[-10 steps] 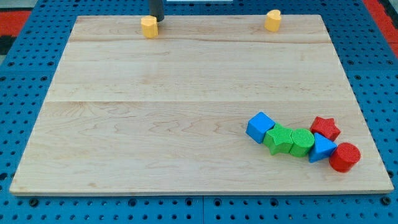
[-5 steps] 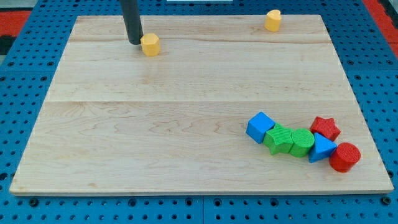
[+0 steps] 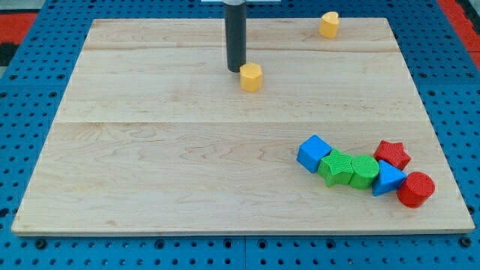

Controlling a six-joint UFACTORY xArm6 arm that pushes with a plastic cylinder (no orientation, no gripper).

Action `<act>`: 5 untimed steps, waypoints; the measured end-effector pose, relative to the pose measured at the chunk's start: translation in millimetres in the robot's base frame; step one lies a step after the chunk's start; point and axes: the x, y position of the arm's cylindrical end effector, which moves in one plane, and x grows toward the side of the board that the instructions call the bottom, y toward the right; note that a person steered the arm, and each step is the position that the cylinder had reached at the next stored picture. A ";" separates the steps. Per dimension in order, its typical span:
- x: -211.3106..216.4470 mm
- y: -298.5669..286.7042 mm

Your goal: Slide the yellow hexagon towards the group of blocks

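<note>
Eight blocks sat on the wooden bench (image 3: 187, 172), and the arm carried no gripper at all, only a straight dark rod (image 3: 236, 34) coming down from the view's top. My tip (image 3: 236, 70) rested on the wood just to the left of the yellow hexagon (image 3: 251, 76) and a little above it in the view, touching it or very nearly so. That hexagon lay in the upper middle of the bench, well apart from everything else. A second yellow block (image 3: 328, 24), its shape hard to make out, stood near the top edge toward the view's right.

Down in the lower right the group lay in a loose row: a blue cube (image 3: 313, 153) at its left end, then a green block (image 3: 337, 167) pressed against a green cylinder (image 3: 364, 172), then a blue triangular block (image 3: 388, 179), with a red star (image 3: 392, 154) just above it and a red cylinder (image 3: 415, 189) at the right end. Around the bench ran a blue perforated surface (image 3: 30, 82).
</note>
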 end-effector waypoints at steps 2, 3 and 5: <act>42.2 46.4; 61.9 72.1; 75.1 140.5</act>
